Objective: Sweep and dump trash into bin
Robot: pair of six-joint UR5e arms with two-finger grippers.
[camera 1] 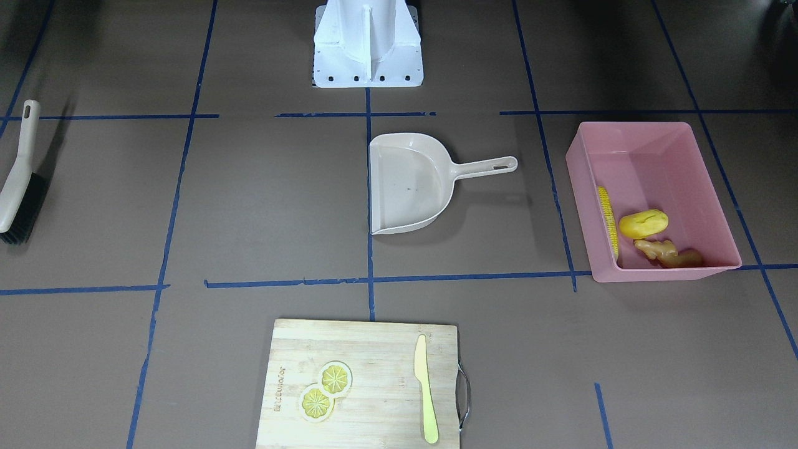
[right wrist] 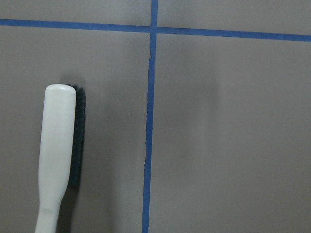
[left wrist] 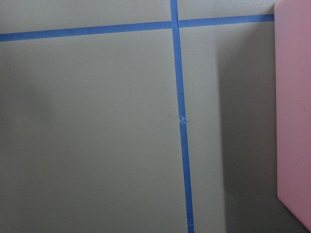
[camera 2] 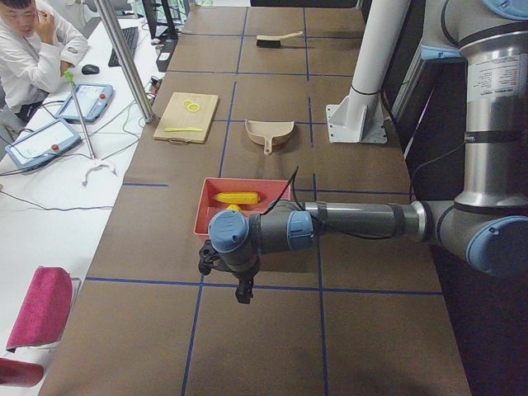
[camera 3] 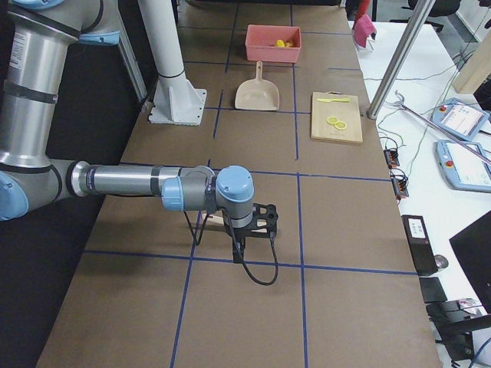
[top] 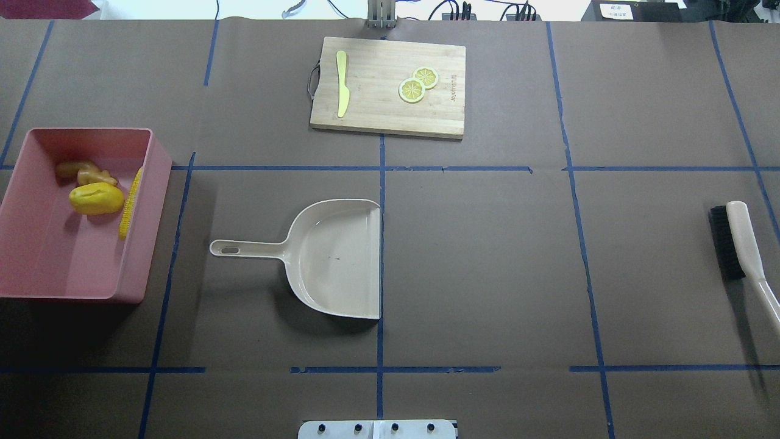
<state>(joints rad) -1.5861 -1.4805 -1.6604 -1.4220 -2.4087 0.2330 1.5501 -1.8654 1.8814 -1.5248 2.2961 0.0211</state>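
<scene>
The pink bin (top: 85, 129) stands at the table's left end; it also shows in the front view (camera 1: 633, 123). Inside it lie the corn cob (top: 130, 202), the yellow potato lump (top: 96, 198) and the tan ginger root (top: 85, 172). My left gripper (camera 2: 242, 290) hangs over bare table just short of the bin, whose edge shows in the left wrist view (left wrist: 294, 121). My right gripper (camera 3: 267, 221) hovers beside the brush (right wrist: 58, 155). Both grippers show only in the side views, and they are wide open.
The beige dustpan (top: 335, 256) lies empty at the table's middle, handle toward the bin. The brush (top: 737, 244) lies at the right end. A wooden cutting board (top: 390, 85) at the far side holds two lemon slices (top: 418, 84) and a pale knife (top: 342, 91).
</scene>
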